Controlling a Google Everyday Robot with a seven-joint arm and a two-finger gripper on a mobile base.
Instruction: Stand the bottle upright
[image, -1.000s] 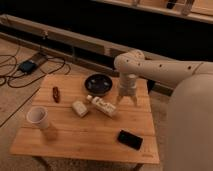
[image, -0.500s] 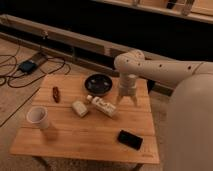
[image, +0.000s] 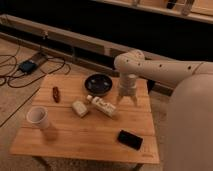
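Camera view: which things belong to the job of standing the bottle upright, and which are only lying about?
Job: bottle, lying down; end effector, open, close beside it.
Lying about: cream block, paper cup, dark bowl, red-brown item, black device.

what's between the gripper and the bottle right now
Nothing. In the camera view, only a short bare strip of the wooden table separates the open gripper, poised just right of it, from the bottle lying on its side.
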